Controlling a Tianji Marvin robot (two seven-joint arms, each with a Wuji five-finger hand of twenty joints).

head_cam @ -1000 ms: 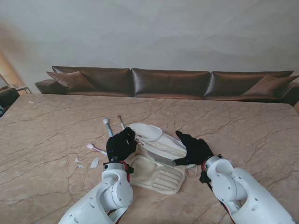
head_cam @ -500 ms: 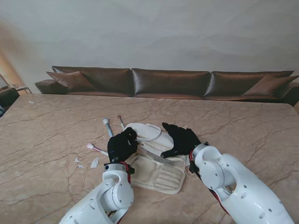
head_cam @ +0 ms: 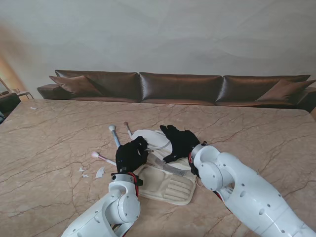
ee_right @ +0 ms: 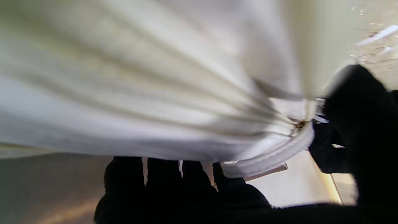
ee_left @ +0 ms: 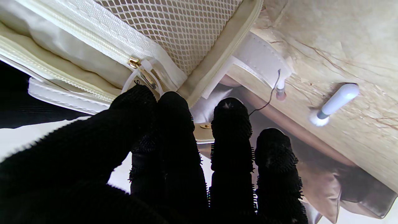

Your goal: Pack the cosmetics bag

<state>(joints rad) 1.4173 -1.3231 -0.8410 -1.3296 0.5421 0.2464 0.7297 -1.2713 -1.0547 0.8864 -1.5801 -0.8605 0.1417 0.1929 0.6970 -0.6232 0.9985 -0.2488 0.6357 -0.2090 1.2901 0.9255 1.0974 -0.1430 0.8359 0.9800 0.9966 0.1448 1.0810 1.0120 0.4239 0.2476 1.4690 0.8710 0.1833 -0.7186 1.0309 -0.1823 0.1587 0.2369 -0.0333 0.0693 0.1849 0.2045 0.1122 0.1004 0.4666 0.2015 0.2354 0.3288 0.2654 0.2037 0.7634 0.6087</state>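
both hands on the cosmetics bag [head_cam: 165,173], mid-table near your edge.
your left hand [head_cam: 131,154] pinches its zipper pull [ee_left: 141,70]; your right hand [head_cam: 178,142], fingers spread, presses on the lid.

cosmetics bag [head_cam: 165,181]: cream-white all over, with ribbed stitched panels on the open flap
mesh pocket [ee_left: 183,28]: cream net in a diamond pattern
zip [ee_left: 93,43]: white tape, gold-coloured metal pull
left hand [head_cam: 131,154]: black, fuzzy glove
right hand [head_cam: 178,142]: black glove
arms [head_cam: 247,192]: glossy white shells, red wiring at the wrists
surface [head_cam: 59,133]: beige marble with thin brown veins
brush [head_cam: 114,134]: pale blue-white handle
sofa [head_cam: 177,88]: dark brown leather
wall [head_cam: 158,34]: plain off-white
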